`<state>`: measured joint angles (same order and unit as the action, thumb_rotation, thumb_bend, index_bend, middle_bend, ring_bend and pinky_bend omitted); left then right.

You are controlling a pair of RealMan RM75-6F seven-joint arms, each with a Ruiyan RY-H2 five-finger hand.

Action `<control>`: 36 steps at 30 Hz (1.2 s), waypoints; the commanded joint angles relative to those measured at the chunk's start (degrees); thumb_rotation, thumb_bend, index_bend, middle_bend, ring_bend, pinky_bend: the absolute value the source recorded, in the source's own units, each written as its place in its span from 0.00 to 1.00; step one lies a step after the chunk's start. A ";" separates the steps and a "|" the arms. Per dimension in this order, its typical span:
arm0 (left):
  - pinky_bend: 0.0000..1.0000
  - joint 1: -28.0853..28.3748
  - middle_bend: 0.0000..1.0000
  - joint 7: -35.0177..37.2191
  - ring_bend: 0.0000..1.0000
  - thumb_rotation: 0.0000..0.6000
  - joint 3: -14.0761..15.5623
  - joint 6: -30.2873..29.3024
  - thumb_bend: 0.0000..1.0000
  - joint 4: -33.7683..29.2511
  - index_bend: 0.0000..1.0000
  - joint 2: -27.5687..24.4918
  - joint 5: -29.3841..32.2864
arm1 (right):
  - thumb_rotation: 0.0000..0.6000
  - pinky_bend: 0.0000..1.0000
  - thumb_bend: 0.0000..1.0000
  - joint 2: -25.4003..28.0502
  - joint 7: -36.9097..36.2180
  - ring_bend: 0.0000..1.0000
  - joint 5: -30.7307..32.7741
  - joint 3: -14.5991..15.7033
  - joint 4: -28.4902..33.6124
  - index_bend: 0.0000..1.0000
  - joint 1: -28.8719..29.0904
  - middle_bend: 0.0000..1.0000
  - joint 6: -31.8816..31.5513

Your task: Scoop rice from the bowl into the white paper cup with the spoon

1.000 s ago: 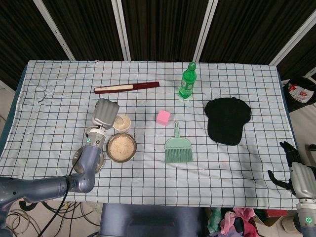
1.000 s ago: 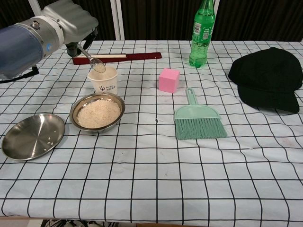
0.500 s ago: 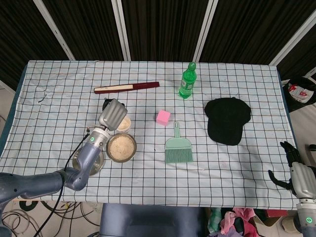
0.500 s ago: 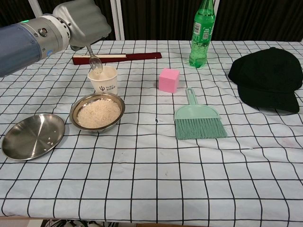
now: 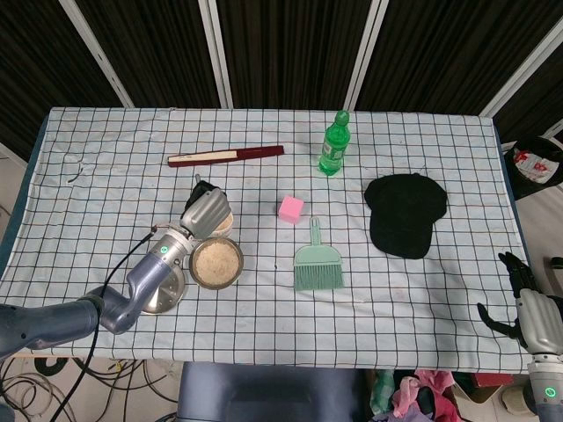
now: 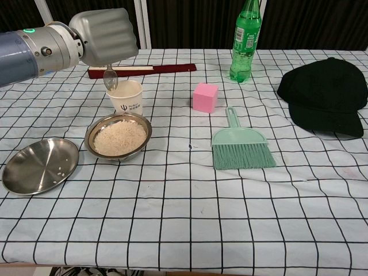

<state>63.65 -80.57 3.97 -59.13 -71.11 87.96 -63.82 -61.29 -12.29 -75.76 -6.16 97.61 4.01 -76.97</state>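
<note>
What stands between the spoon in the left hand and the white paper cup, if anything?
Nothing visible does. The left hand holds the spoon with its bowl hanging right at the rim of the white paper cup. The bowl of rice sits nearer the camera, beside the cup, out of that path.

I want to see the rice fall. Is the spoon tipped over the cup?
Tipped. The spoon hangs bowl-down from the left hand, right over the white paper cup. No falling rice shows.

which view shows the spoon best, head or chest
The chest view: the spoon hangs bowl-down from the left hand just above the white paper cup. In the head view that hand covers the cup and hides the spoon.
</note>
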 commanded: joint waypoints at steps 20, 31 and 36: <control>1.00 -3.64 1.00 2.28 1.00 1.00 -4.58 -3.07 0.40 -2.81 0.64 0.65 2.07 | 1.00 0.21 0.30 0.05 -0.08 0.00 -0.16 0.10 0.10 0.06 -0.06 0.00 -0.03; 1.00 -9.04 1.00 9.83 1.00 1.00 -8.47 -9.70 0.40 -13.12 0.64 -2.12 5.44 | 1.00 0.21 0.30 0.02 -0.18 0.00 -0.19 0.05 0.02 0.06 -0.06 0.00 -0.09; 1.00 -13.15 1.00 14.13 1.00 1.00 -7.83 -12.53 0.40 -20.08 0.64 -5.44 6.42 | 1.00 0.21 0.30 -0.06 -0.03 0.00 -0.23 0.08 0.00 0.06 -0.02 0.00 -0.06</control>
<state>52.63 -68.59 -4.15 -70.04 -88.39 84.35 -58.05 -61.35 -12.32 -75.99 -6.08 97.61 3.99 -77.03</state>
